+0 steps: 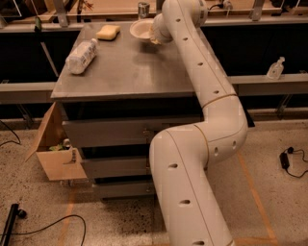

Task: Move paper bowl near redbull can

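The off-white paper bowl (141, 29) is at the far middle of the grey table (125, 72), slightly tilted, with a shadow under it. The silver redbull can (143, 9) stands just behind it at the table's far edge. My gripper (154, 34) is at the bowl's right rim and is opening; the white wrist hides most of the fingers. The arm runs from the lower middle of the view up over the table's right side.
A yellow sponge (108, 32) lies left of the bowl. A clear crinkled plastic bottle (81, 55) lies on the table's left side. An open cardboard box (54, 151) sits on the floor at the left. Cables lie on the floor.
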Motion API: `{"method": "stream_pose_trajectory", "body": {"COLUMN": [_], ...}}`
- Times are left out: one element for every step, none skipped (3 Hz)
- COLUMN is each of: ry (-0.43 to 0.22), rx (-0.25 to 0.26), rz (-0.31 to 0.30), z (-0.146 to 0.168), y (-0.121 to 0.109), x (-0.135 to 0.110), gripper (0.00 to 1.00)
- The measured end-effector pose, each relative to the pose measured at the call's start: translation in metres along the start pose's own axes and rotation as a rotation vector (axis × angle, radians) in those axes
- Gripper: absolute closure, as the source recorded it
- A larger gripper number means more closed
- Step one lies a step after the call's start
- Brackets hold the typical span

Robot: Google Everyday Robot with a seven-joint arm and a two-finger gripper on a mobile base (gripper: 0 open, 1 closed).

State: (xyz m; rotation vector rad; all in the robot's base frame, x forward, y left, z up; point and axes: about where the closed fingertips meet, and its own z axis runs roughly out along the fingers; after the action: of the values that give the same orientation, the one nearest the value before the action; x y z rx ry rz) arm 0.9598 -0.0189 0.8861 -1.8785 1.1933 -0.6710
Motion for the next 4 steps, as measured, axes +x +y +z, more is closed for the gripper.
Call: {"method": "stream_pose_trajectory", "body": {"ry": [-0.018, -0.03, -0.031, 0.027], "rx": [0.02, 0.04, 0.042, 0.081], "rz": [-0.008, -0.009, -0.009, 0.041], "z": [0.002, 0.003, 0.003, -0.026], "y": [-0.006, -0.012, -0.013, -0.033], "x": [-0.007, -0.014, -0.014, 0.009], "gripper": [0.13, 0.0, 0.0, 0.0]}}
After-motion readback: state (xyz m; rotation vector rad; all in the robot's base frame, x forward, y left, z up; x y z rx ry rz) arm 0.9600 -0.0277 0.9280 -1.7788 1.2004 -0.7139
